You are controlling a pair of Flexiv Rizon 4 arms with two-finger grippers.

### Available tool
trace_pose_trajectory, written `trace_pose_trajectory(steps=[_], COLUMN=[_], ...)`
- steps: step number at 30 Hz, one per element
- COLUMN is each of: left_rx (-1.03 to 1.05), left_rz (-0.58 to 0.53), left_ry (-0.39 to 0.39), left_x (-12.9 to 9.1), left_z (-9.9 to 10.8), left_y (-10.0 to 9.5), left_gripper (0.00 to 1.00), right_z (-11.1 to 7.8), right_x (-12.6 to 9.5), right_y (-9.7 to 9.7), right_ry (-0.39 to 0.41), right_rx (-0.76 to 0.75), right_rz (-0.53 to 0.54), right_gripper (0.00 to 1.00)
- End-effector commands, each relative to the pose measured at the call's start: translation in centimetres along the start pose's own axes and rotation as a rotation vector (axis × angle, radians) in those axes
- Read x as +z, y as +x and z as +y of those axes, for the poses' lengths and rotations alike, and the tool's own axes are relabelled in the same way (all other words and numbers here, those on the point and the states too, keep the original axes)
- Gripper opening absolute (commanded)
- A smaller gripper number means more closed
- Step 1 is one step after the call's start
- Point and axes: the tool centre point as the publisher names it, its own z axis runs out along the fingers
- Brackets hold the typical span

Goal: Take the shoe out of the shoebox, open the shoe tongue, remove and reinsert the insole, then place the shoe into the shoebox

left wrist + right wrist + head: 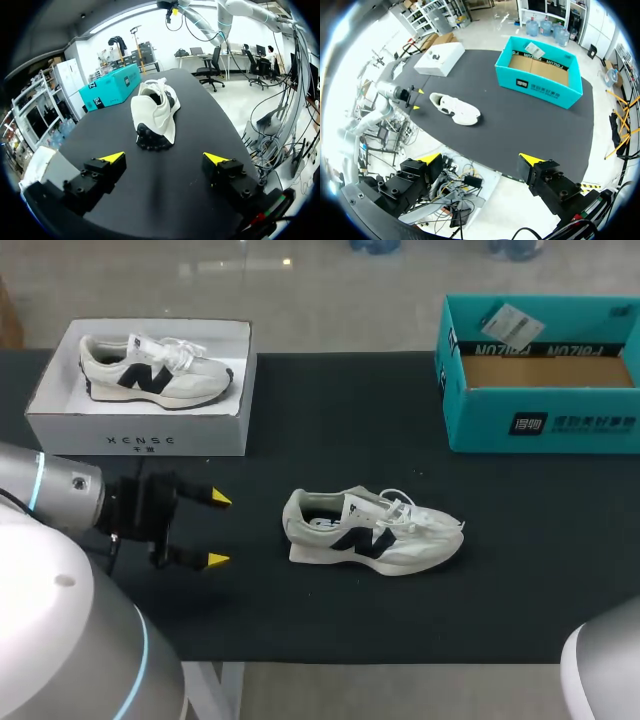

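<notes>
left tool (218,529) wide open, empty, facing heel of shoe (370,532) on desk (330,420); skewed approach could shove it instead of gripping.

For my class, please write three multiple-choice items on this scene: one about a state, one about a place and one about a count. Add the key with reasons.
1. The left hand is:
A open and empty
B shut and empty
C shut on a shoe

2. The loose shoe lies:
A in that hand
B on the floor
C on the table

3. Shoes in view:
A one
B two
C three

Key:
1 A, its yellow tips stand apart with nothing between them.
2 C, it rests on the black surface ahead of the hand.
3 B, a second shoe sits in the white shoebox.
</notes>
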Motion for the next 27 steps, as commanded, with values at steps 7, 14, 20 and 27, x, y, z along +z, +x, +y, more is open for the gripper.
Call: trace_pose_trajectory(steps=[7, 14, 20, 27], left_rx=[-0.053, -0.069, -0.05, -0.042], left_rz=[0.146, 0.192, 0.216, 0.252], left_ry=[0.024, 0.057, 0.115, 0.17], left_x=[2.6, 4.3, 5.5, 6.5], left_z=[3.0, 3.1, 2.5, 2.0], left_y=[-3.3, -2.9, -2.8, -2.5], left_gripper=[1.0, 1.0, 1.0, 1.0], right_z=[0.4, 0.4, 0.4, 0.4], right_x=[-0.1, -0.1, -0.1, -0.1], right_y=[0.0, 0.0, 0.0, 0.0], right_ry=[0.009, 0.009, 0.009, 0.009], right_rx=[0.001, 0.001, 0.001, 0.001], right_rz=[0.0, 0.0, 0.0, 0.0], right_gripper=[1.0, 1.0, 1.0, 1.0])
